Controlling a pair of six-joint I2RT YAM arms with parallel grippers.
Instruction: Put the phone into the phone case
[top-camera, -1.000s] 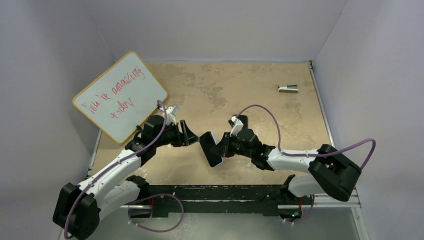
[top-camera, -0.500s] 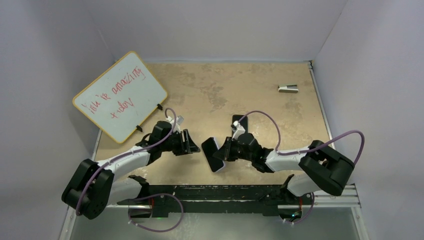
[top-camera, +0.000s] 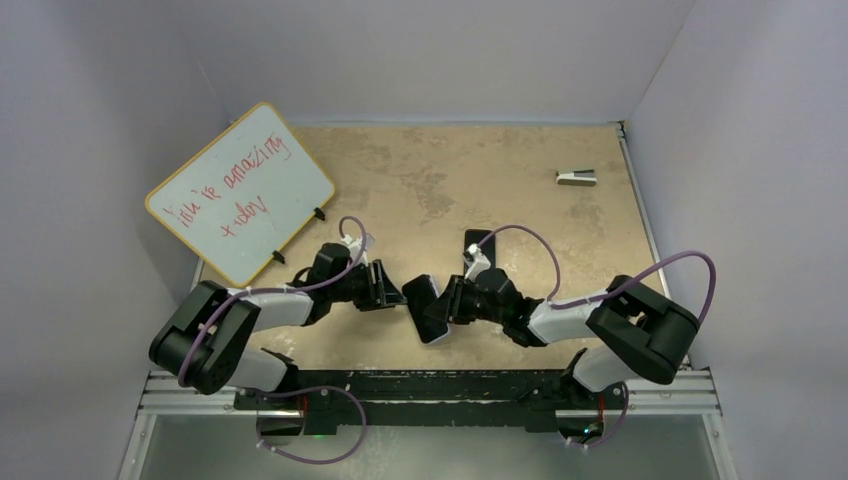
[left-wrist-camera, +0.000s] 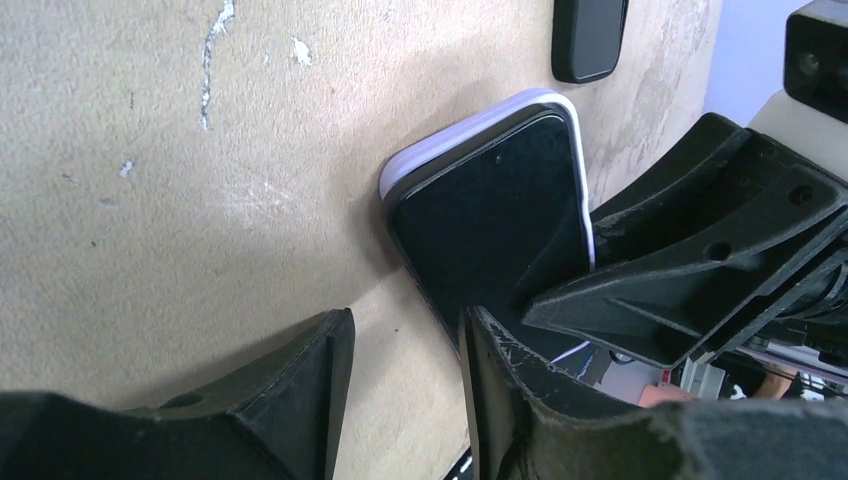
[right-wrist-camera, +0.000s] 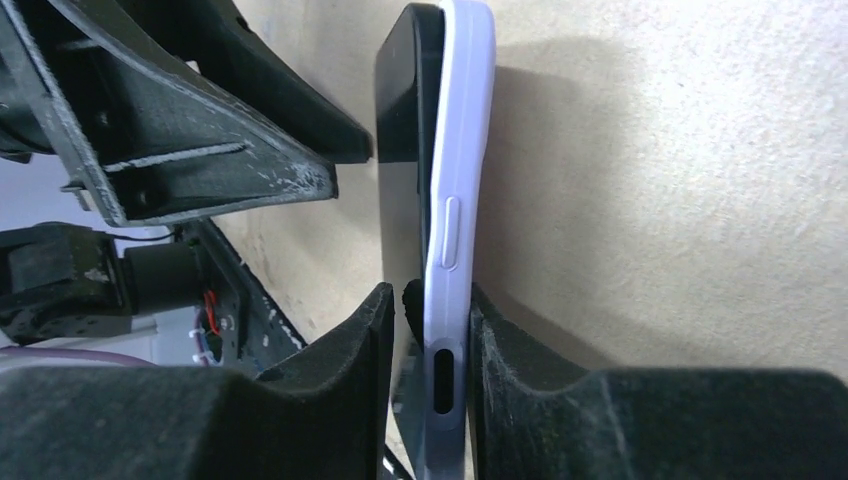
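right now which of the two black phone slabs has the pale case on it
The phone held on edge in the right hand: the lavender-white phone case rims it. The other black slab lies flat farther back, with no case.

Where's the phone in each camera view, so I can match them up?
Top external: phone low centre.
Left wrist: phone centre right, screen showing.
Right wrist: phone edge-on, down the centre.
Shared landmark: pale case round it, plain in both wrist views.
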